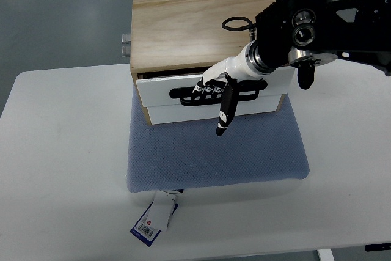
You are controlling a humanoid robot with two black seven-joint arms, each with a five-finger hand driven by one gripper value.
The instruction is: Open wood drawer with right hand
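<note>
Wood drawer box [195,25] sitting at the far middle of the white surface [61,169], perched on the back edge of a blue-grey cushion pad [214,157]. White drawer front [162,105] pulled out a little from the box, a dark gap showing along its top edge. Black handle [183,95] running across that front.

Right robot hand [221,90] reaching in from the right edge on a bulky black arm [324,25], white wrist section angled down toward the drawer. Fingers [204,87] curled over the handle, not clamped on it, near the middle. One black digit [224,114] hanging straight down over the drawer front, tip dangling just above the pad. Left robot hand nowhere in frame.

Around the box: a metal bracket [126,44] poking out from the left side of the box, just past the far edge of the surface. A loop of black cable [235,24] lying over the box top, close to the wrist. A white and blue tag [156,217] sticking out from under the near edge of the pad, resting on the surface.

In front of the drawer, pad spread out flat and bare, nothing lying in the way of the drawer front. Wide open white surface to the left, narrower strip to the right under the arm. Near edge of the surface cut off at lower right, grey floor [61,16] beyond the far edge.
</note>
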